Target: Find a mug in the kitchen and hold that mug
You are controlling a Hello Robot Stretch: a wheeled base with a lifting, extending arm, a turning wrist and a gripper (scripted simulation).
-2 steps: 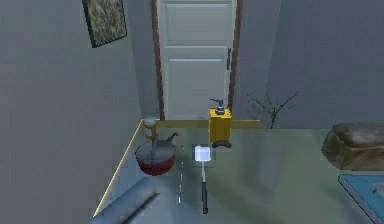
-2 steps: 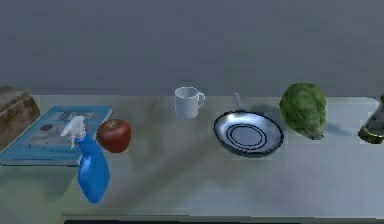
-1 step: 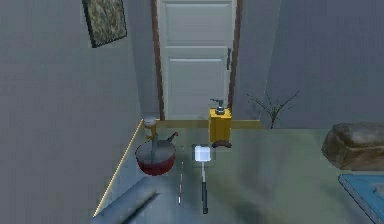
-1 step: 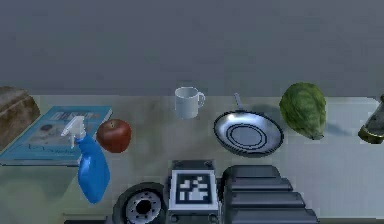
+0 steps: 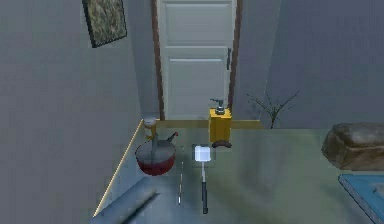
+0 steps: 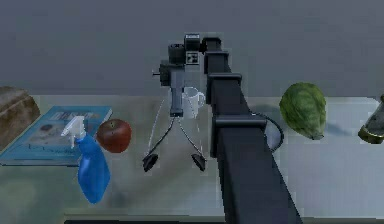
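— Where is the mug seen?
— A small white mug (image 6: 192, 98) is seen close against the gripper (image 6: 174, 161), up by its dark body where the two thin fingers begin.
— Is it held?
— No, it is not held, and the fingers are wide apart.
— What else is set on the counter (image 6: 330, 180)?
— Near the gripper, toward the arm side view's left, a red round fruit (image 6: 115, 134) and a blue spray bottle (image 6: 92, 170) are placed. Beyond the arm (image 6: 240, 150), toward the right, a green lettuce (image 6: 303, 108) is seen.
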